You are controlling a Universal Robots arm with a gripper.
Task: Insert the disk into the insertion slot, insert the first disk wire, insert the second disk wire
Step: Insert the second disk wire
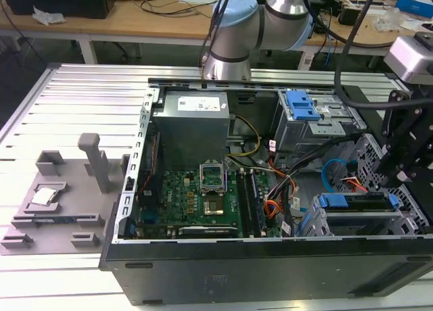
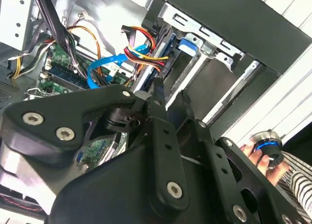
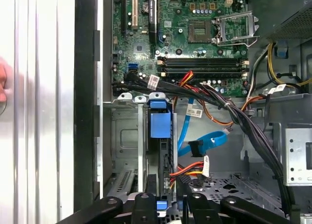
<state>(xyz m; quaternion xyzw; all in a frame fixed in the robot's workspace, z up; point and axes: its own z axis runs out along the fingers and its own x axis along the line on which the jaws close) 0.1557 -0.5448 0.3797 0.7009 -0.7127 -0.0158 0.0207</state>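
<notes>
The disk (image 1: 355, 203), silver in a bright blue carrier, lies in the insertion slot (image 1: 352, 223), the low silver cage at the case's front on the exterior view's right. My gripper (image 1: 392, 186) stands over the disk's outer end. In the first wrist view the fingers (image 3: 183, 187) flank the disk (image 3: 160, 124), seen edge-on, and are part open. A blue flat wire (image 3: 202, 143) and a red, yellow and black wire bundle (image 3: 190, 169) hang loose beside the disk. The second wrist view shows the gripper (image 2: 170, 92) above the blue wire (image 2: 105, 68).
A taller grey cage with a blue latch (image 1: 301, 108) stands behind the slot. Black cable bundles (image 3: 234, 112) cross above the disk. The motherboard (image 1: 196, 196) covers part of the case floor. A person's hand (image 2: 261, 153) holds a knob outside the case.
</notes>
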